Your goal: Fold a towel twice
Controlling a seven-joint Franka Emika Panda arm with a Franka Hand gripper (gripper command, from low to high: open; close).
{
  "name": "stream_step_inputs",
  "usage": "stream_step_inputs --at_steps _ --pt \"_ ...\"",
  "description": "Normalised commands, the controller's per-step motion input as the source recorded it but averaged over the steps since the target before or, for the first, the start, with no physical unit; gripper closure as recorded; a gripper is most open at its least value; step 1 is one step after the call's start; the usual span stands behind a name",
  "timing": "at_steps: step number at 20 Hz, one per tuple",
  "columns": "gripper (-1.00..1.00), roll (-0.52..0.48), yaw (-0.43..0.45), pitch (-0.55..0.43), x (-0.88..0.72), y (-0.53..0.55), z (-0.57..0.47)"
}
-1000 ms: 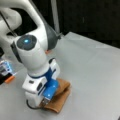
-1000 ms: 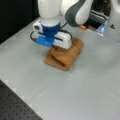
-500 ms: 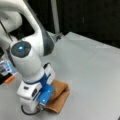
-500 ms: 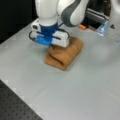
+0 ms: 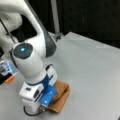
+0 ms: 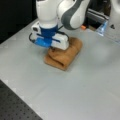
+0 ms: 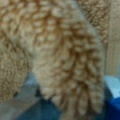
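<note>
- While the towel (image 6: 63,55) lies on the grey table (image 6: 82,87) as a thick folded bundle, the gripper (image 6: 51,48) is pressed down right at it, over the bundle's end towards a front view's left.
- In a front view the towel (image 5: 60,96) shows only partly, sticking out to the right of the blue and white hand of the arm (image 5: 35,62), which covers the rest.
- Layers of cloth show along the bundle's near edge in both front views, so it is already doubled over; how many folds it has cannot be told.
- The wrist view is filled with orange-brown terry loops (image 7: 62,55) very close to the camera, with a hanging fold of cloth in front and blue gripper parts (image 7: 113,105) at the bottom right.
- The fingers are closed, but whether they are clamped on the cloth cannot be told; they are hidden by the hand and the towel.
- Behind the arm, a small orange thing (image 5: 10,79) lies on the table at a front view's left.
</note>
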Motion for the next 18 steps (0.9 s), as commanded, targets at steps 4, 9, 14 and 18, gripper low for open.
stream_step_inputs --at_steps 4,9,14,18 --pt "-1.0 0.125 -0.049 -0.133 0.11 -0.09 -0.1" --pt "-1.0 0.116 -0.025 -0.112 0.1 -0.1 -0.1" --pt "-1.0 0.072 -0.017 -0.079 0.07 -0.11 -0.02" --pt "-1.0 0.037 -0.022 -0.047 0.03 -0.13 0.04"
